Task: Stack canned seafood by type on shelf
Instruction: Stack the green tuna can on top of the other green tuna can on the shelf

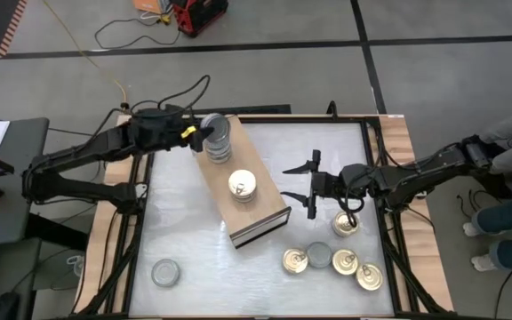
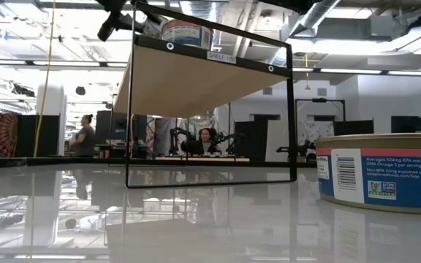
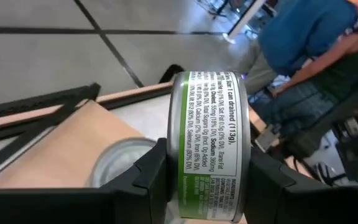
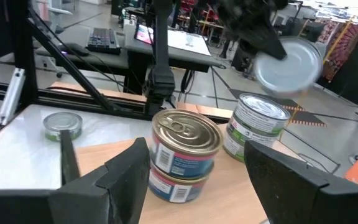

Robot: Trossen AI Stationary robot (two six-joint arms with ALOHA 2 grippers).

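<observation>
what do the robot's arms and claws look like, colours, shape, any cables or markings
Both arms are black, built of slim jointed segments. The left claw carries a small yellow mark by its wrist, and a black cable loops above that arm. The right claw ends in two thin black prongs. Up close, its fingers are chunky, matte black and angular.

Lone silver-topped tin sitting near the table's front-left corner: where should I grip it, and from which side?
Grip the lone short round silver-topped tin across its low curved side wall, coming straight down from above. It sits flat and upright on the white tabletop, nothing beside it, so the open fingers can straddle its rim.
</observation>
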